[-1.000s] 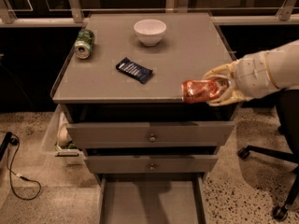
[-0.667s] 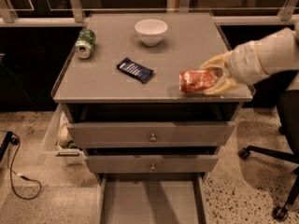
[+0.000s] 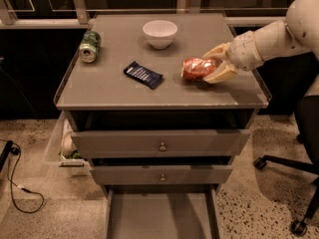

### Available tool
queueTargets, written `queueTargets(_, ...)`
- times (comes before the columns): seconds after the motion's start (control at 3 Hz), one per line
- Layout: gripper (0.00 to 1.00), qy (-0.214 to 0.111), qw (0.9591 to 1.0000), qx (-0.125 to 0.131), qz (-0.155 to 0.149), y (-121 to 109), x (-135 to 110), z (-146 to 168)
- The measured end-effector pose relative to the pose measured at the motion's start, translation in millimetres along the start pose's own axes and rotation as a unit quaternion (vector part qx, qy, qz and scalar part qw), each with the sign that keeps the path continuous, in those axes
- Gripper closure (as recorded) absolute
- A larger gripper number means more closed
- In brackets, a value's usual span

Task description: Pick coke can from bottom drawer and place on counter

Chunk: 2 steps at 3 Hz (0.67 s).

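Over the last second the small red-orange, dented metal coke can (image 3: pixel 194 68) has travelled from the front right edge of the wide flat grey counter (image 3: pixel 114 91) further in over its surface, toward the upper middle of the frame. It now hangs low over the right-centre of the counter and is held just above it, still moving. The cream two-finger gripper (image 3: pixel 208 67), reaching in from the right edge of the frame, has its jaws closed around the can's right end, one finger above it in the frame and one below.

This suggests the lift from the shallow grey bottom drawer (image 3: pixel 159 218), pulled out and bare at the bottom of the frame, is done, and only the set-down and release remain.

The can lies on its side. Its long axis runs roughly left to right across the frame, the free end pointing left toward the dark blue wrapped packet (image 3: pixel 143 74). A white bowl (image 3: pixel 160 33) stands above it and a green soda can (image 3: pixel 89 46) lies at the upper left, both well apart from it.
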<state>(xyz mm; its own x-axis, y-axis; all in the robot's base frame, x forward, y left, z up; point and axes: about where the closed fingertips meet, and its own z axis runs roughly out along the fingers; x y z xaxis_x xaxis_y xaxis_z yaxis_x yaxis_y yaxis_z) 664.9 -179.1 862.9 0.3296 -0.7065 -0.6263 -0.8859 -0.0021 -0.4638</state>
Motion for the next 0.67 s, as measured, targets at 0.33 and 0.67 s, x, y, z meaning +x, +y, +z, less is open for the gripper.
queueTargets(0.33, 1.0, -0.03, 0.9982, 0.025, 0.045, -27.9, 3.3, 0.3)
queueTargets(0.67, 1.0, -0.034, 0.9948, 0.053, 0.08, -43.6, -1.2, -4.2)
